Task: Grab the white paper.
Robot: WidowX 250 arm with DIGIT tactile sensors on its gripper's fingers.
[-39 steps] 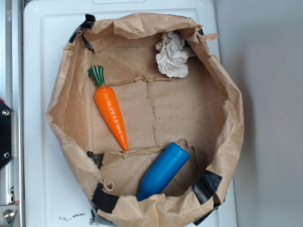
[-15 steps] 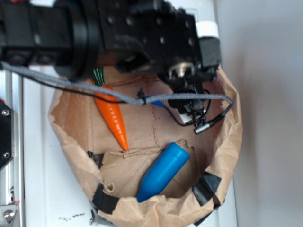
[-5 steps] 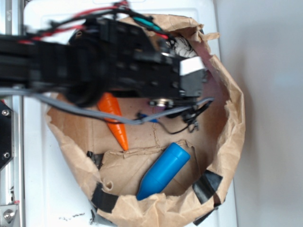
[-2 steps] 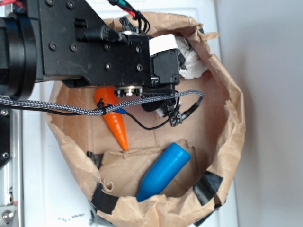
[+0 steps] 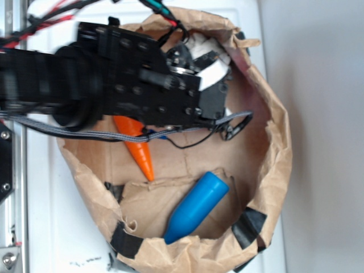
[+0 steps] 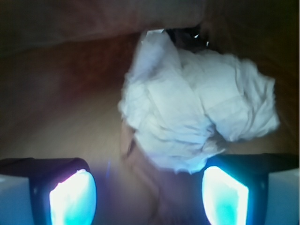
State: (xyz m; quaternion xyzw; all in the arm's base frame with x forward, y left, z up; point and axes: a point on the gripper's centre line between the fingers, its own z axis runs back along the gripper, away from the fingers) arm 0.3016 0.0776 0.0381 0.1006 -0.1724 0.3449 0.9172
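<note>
Crumpled, lumpy white paper (image 6: 197, 112) just beyond spread-jawed gripper (image 6: 149, 194), inside wrinkly brown bag (image 5: 273, 170).

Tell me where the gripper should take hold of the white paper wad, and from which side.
Grip the white paper across its bulging crumpled middle, coming straight ahead along the bag floor. The gripper is open, but the wad sits toward its right finger, so probably shift right first. The brown bag wall rises close behind it.

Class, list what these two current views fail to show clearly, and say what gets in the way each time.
- Exterior: most of the white paper is hidden under the arm.
- Exterior: the carrot's top is covered by the arm.
- Exterior: the gripper's fingertips are hidden by the arm's body.
- Wrist: the gripper fingers are cut off by the bottom edge.
- Wrist: blur hides whether the fingers touch the paper.
</note>
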